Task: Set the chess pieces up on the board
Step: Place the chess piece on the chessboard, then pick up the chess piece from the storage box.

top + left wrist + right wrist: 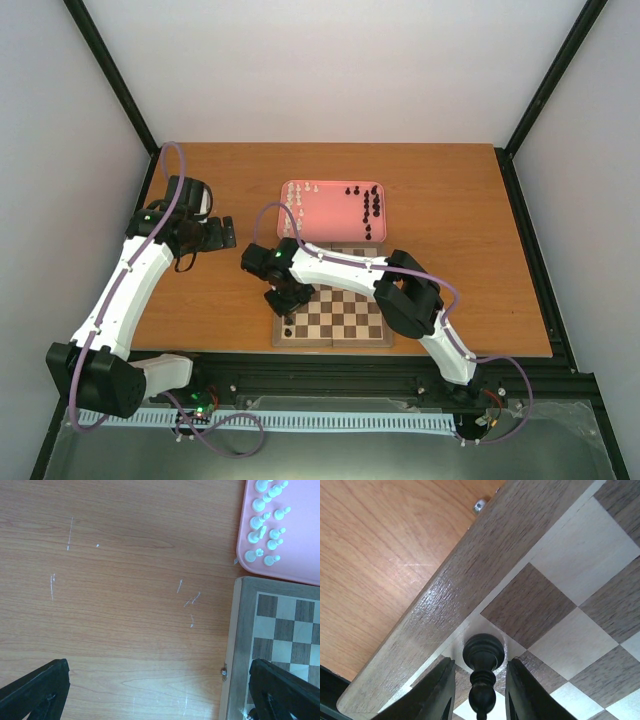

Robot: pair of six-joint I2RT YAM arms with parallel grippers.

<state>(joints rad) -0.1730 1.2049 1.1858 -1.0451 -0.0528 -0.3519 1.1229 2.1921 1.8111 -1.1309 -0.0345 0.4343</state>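
The board (345, 312) lies at the near middle of the table. A black chess piece (482, 655) stands upright on a light square by the board's left border, near its near-left corner; it also shows in the top view (288, 330). My right gripper (479, 680) straddles it, its jaws open, with a gap on each side of the piece. White pieces (298, 200) and black pieces (371, 204) stand in the pink tray (335, 215) behind the board. My left gripper (228, 232) is wide open and empty over bare table left of the board.
In the left wrist view the board's left border (244, 630) with a small metal clasp (223, 670) and the tray's corner (300, 567) with several white pieces (265, 530) sit on the right. The right arm (340, 265) stretches over the board's far edge.
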